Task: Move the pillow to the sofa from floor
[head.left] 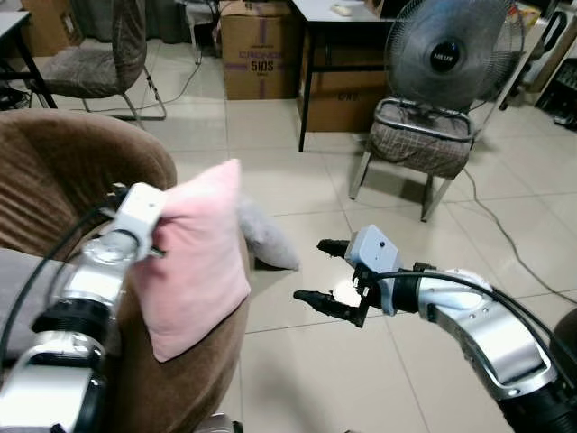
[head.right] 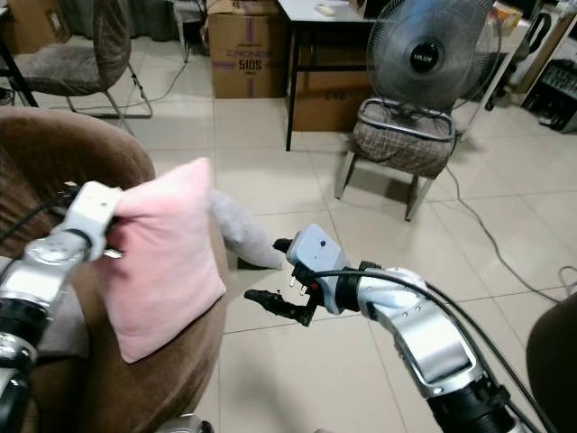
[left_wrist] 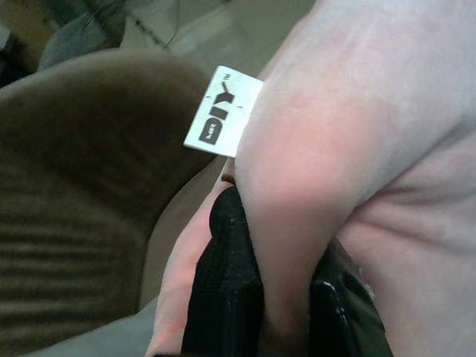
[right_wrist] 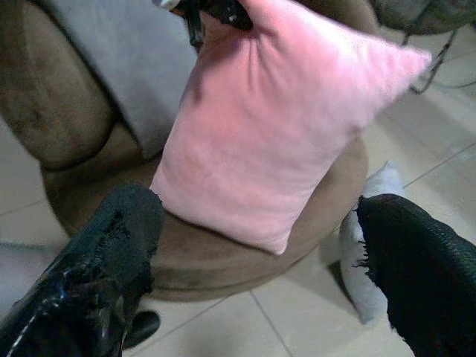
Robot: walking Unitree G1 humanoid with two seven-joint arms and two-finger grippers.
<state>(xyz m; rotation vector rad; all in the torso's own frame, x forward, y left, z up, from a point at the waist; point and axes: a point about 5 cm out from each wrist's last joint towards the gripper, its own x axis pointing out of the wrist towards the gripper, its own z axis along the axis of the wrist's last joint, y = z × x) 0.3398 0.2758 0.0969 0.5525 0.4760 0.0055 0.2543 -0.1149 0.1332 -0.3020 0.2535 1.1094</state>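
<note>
**Pink pillow held over the sofa seat, not yet released**

In the lower left of the left eye view, the left gripper (head.left: 155, 236) was closed on the pink pillow (head.left: 194, 257). In the left wrist view its black fingers (left_wrist: 223, 297) pinched a fold of the pink cloth close to a white label (left_wrist: 223, 111). The pillow hung from this upper corner, and its lower part was over the rounded seat of the brown sofa (head.left: 54, 171). It was probably held this way so that it could be set down on the seat. The grey seat cushion (right_wrist: 134, 67) lay behind the pillow in the right wrist view, so in my judgement the pillow was off the floor but not yet put down on the seat.

At the centre right, the right gripper (head.left: 326, 275) hovered above the tiled floor (head.left: 315, 361) with its two fingers spread wide and nothing between them. It pointed toward the pillow, perhaps ready to support it, but it was apart from it.

Just behind the pink pillow, a grey pillow (head.left: 266, 236) lay on the floor beside the sofa.

Farther back, at the upper right, a standing fan (head.left: 451, 45) was behind a chair with a checked seat (head.left: 419, 144). A dark table (head.left: 338, 18) and cardboard boxes (head.left: 260, 54) stood at the top centre, and another chair (head.left: 99, 54) at the upper left.
</note>
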